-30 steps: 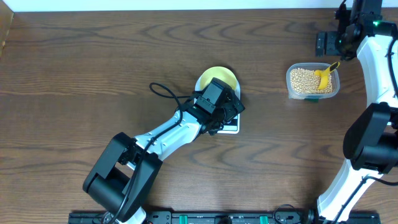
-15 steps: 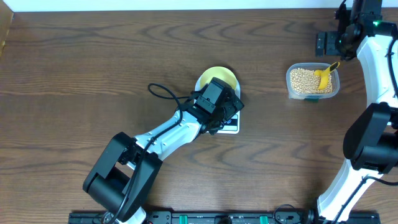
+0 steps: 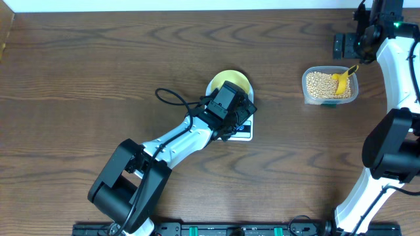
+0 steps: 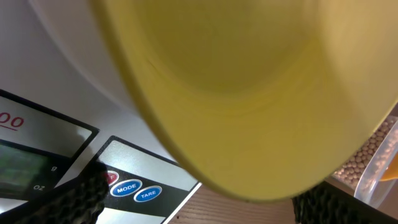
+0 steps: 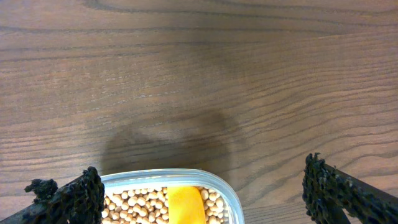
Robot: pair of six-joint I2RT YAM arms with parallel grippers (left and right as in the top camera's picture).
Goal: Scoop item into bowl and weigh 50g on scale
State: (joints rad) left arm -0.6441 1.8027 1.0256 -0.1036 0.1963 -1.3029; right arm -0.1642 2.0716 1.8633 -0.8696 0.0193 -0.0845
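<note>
- Left wrist view: the left gripper [image 4: 211,202] has its jaws spread wide. The small round pale-yellow bowl [image 4: 249,81] lies mostly beyond the gap between the black textured fingertips [image 4: 81,199]. Whether either tip touches its wall cannot be told.
- The bowl stands upright on the platform of the white rectangular digital kitchen scale [image 4: 68,81] and looks empty from above.
- The scale's grey display [image 4: 18,165] and its round blue MODE button [image 4: 126,187] and TARE button [image 4: 148,195] lie along the end that faces the table's near edge. The bowl takes the far end. The arm hides most of the body, so its long axis is hard to judge.
- The scale sits near the middle of the dark brown wood-grain table [image 3: 98,65].
- The right gripper [image 5: 205,193] also has its jaws wide apart and holds nothing. It hangs just past the far side of the clear rounded-square plastic container [image 3: 330,98], towards the table's far right corner.
- Small round tan grains [image 3: 318,84] form a loose heap in that container, well apart from the scale.
- The yellow long-handled scoop [image 3: 342,80] rests in the grains. Its long axis runs diagonally, with the handle pointing to the far right corner.
</note>
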